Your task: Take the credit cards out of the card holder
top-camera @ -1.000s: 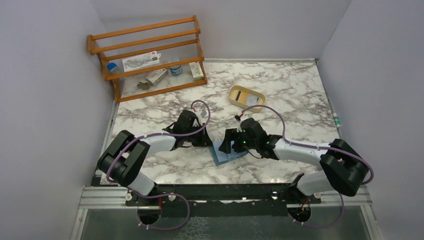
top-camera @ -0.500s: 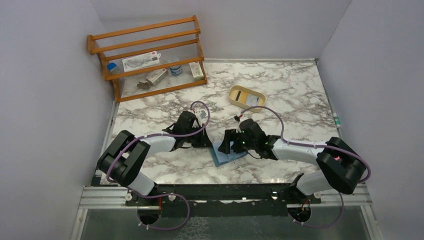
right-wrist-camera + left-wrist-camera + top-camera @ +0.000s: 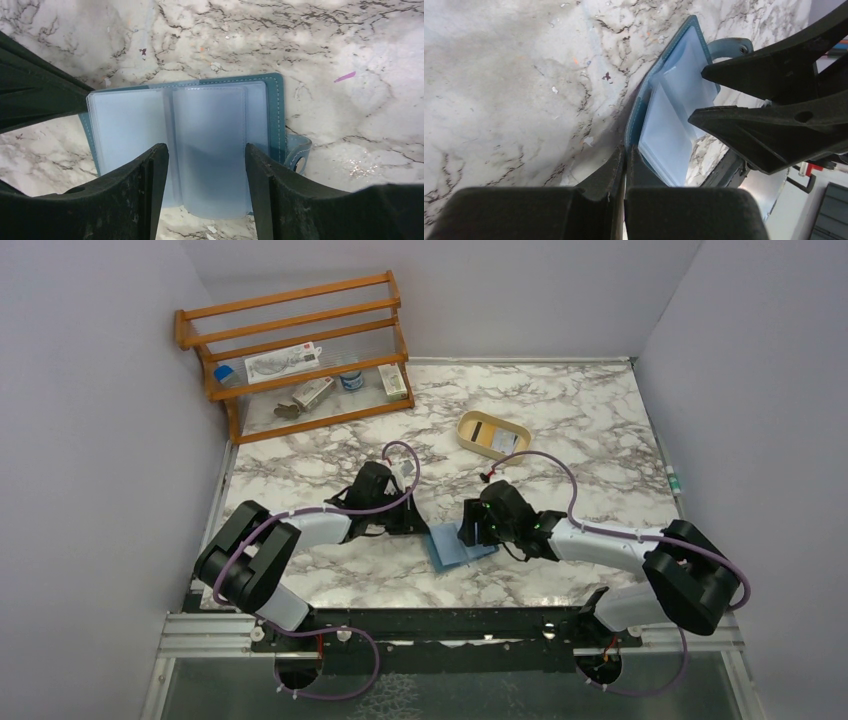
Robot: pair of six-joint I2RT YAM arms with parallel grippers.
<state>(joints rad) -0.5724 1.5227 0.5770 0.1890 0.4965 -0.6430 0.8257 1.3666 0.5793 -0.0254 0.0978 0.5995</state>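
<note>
A white-and-grey marble table fills a grey-walled booth, with a wooden rack at the far left corner and a tan tray right of the middle, well apart from the arms.

Both arms reach low over the near middle of the table and meet at the card holder, which lies opened flat on the marble between them. The left arm runs from its folded elbow near the left edge out to the right, its forearm almost level. The left gripper is down at the holder's left edge. In the left wrist view, its fingers are pressed together with the teal cover's rim pinched between them, and that side of the cover is lifted a little off the table.

The right arm stretches leftward from its base, wrist tipped down, with the right gripper over the holder's right half. Its jaws stand apart, one on each side of a pale blue-white leaf of the holder's plastic sleeves. Whether the right fingers actually touch that leaf is hard to tell from this angle. The snap tab sticks out on the holder's right edge, lying on the marble.
</note>
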